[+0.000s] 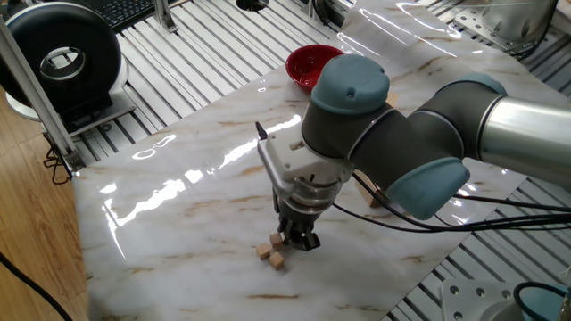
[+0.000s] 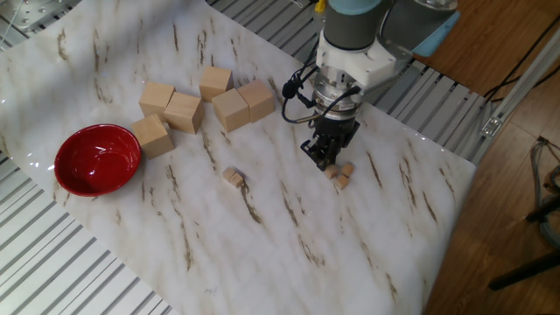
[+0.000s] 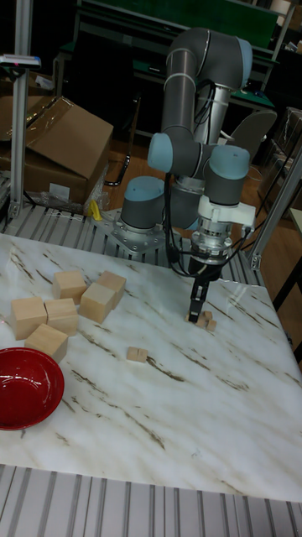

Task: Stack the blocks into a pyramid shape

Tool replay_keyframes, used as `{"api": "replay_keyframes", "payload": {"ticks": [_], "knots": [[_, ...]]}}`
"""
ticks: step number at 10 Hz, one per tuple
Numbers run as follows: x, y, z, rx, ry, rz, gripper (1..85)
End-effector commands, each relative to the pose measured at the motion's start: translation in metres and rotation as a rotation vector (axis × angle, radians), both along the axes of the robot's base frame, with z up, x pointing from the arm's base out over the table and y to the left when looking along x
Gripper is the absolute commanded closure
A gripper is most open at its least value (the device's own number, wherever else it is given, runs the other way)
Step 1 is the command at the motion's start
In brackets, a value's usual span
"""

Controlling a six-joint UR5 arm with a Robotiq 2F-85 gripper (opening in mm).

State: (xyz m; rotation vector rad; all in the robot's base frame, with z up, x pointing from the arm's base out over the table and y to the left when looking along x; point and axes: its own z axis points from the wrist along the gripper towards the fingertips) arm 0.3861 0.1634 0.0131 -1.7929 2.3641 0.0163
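The gripper (image 2: 327, 157) hung straight down over the marble-patterned table (image 2: 289, 245), its dark fingertips just above a small cluster of tiny tan cubes (image 2: 341, 175). Whether the claw was clenched on a cube or released could not be told: its tip hid the gap in every view. In one fixed view, two cubes (image 1: 270, 256) lay touching each other on the table just beside the gripper (image 1: 298, 239), and a third seemed to sit at the fingertips, partly hidden. In the tall fixed view the cluster (image 3: 202, 318) lay at the far right of the table, directly under the gripper (image 3: 200, 304). Two more tiny cubes (image 2: 232, 177) lay side by side, well apart to the left of the cluster. Six large pale wooden blocks (image 2: 197, 105) stood grouped at the far left, near a red bowl (image 2: 97, 159).
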Motion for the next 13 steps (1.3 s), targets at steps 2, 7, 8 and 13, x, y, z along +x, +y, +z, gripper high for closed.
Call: {"api": "replay_keyframes", "payload": {"ticks": [2,7,8,13], "knots": [[0.007,0.004,-0.010,0.018,-0.012,-0.008,68.7],[0.000,-0.015,0.007,0.013,0.002,0.041,61.0],[-0.001,-0.015,0.014,0.034,0.017,0.062,56.7],[0.003,-0.012,0.010,0.048,0.011,0.049,53.7]]}}
